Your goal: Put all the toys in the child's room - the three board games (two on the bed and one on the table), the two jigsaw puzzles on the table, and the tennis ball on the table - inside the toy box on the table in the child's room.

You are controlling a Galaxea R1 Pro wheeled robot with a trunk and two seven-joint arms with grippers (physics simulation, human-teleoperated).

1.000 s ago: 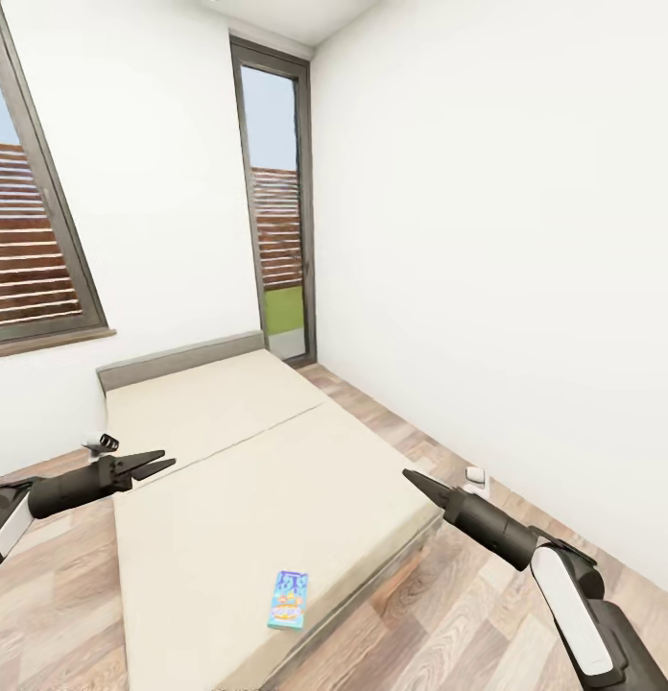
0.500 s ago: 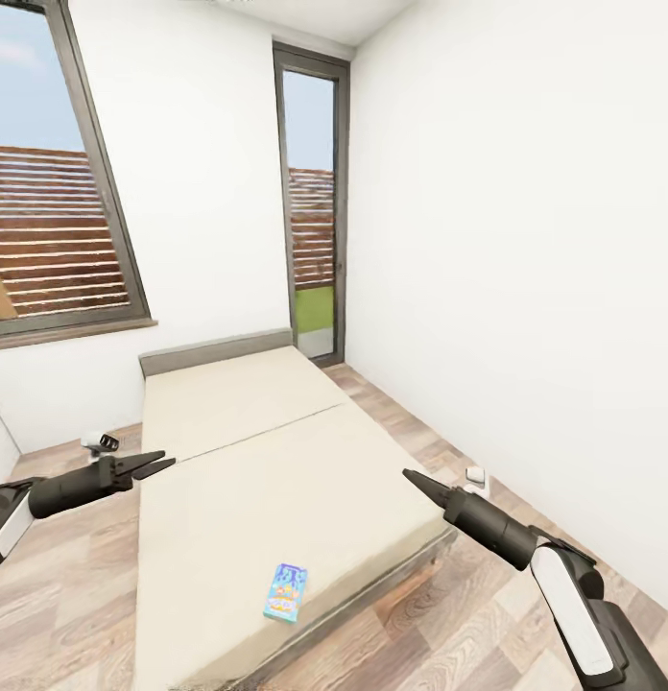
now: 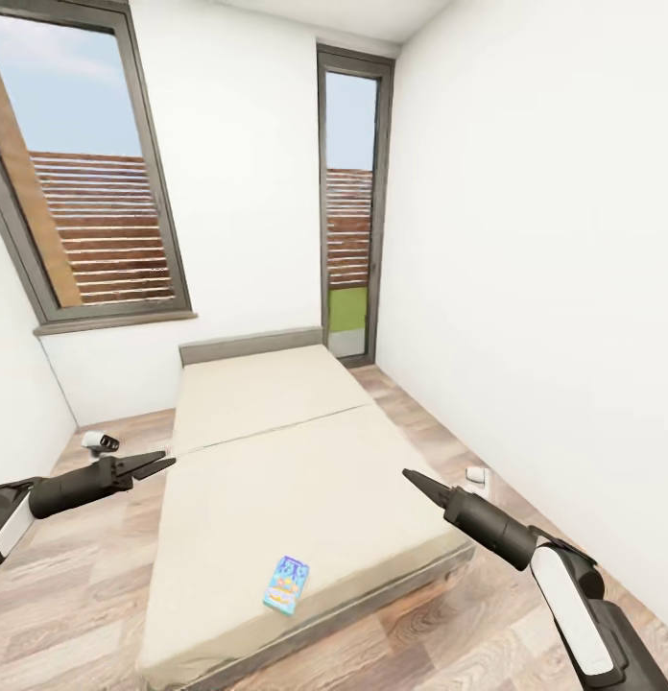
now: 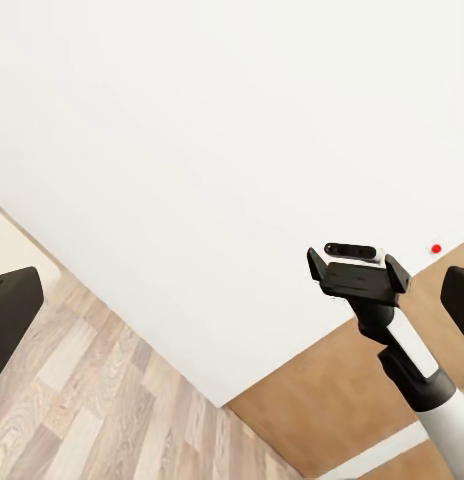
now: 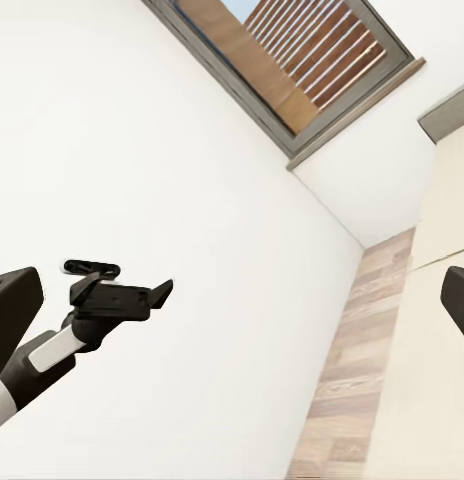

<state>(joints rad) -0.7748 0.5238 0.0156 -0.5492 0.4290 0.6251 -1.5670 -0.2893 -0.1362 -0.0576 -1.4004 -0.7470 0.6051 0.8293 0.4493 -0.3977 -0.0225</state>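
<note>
A small blue board game lies flat on the beige bed, close to its near edge. The bed has two mattress sections and a grey headboard against the far wall. My left gripper hovers open over the floor beside the bed's left edge, holding nothing. My right gripper hangs above the bed's right part, pointing toward the bed. In the right wrist view its fingers stand wide apart with nothing between them. The left fingers are likewise spread. The table, toy box, jigsaw puzzles and tennis ball are out of view.
Wood-plank floor runs along both sides of the bed. A white wall stands close on the right. Dark-framed windows fill the far wall. A red wall button shows in the left wrist view.
The head view has swung left, so the bed and windows sit further right in the picture. Both arms keep their pose. The blue game has not moved on the bed.
</note>
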